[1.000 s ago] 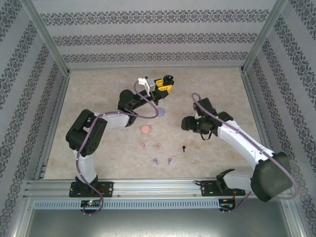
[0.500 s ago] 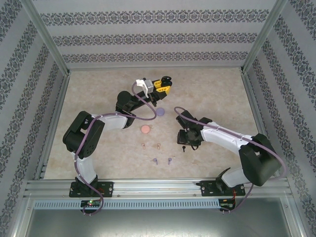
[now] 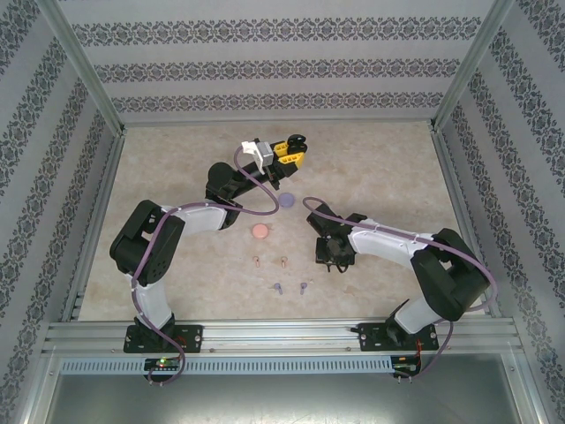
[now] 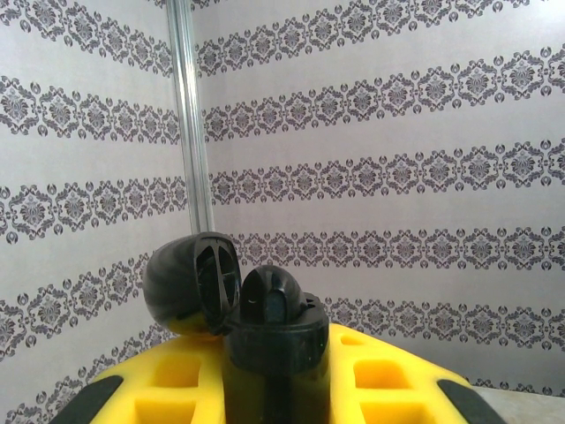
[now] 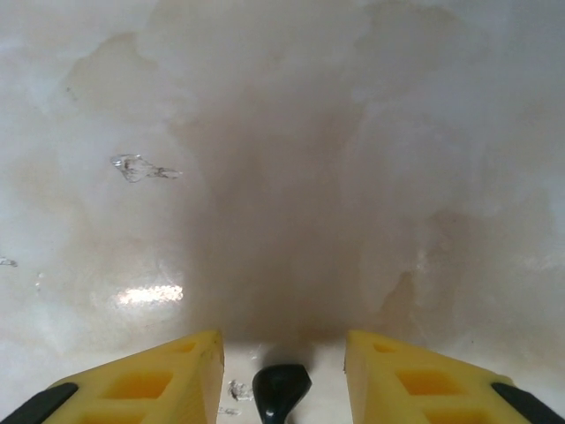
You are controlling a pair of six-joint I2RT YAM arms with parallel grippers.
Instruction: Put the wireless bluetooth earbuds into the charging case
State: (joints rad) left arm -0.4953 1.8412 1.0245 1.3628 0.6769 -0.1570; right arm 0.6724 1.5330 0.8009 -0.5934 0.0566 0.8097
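Note:
My left gripper [image 3: 296,148] is raised over the far middle of the table, shut on a black charging case [image 4: 269,353] whose lid [image 4: 190,283] stands open. A black earbud [image 4: 274,296] sits in the case's top. My right gripper [image 3: 333,258] is down at the table, right of centre. In the right wrist view its yellow fingers [image 5: 168,375] straddle a black earbud [image 5: 281,393] lying on the table. The right gripper [image 5: 282,340] is open, with a gap on each side of the earbud. Two pinkish-tan earbuds [image 3: 257,261] and two light purple earbuds [image 3: 277,288] lie left of it.
A closed pink round case [image 3: 261,231] and a purple round case [image 3: 286,201] lie on the marbled table [image 3: 177,177] between the arms. Patterned walls and a metal frame [image 3: 88,71] enclose the table on three sides.
The right arm has swung left and dropped to the table over the black earbud, its jaws narrowing. The left arm has barely shifted, still holding the case.

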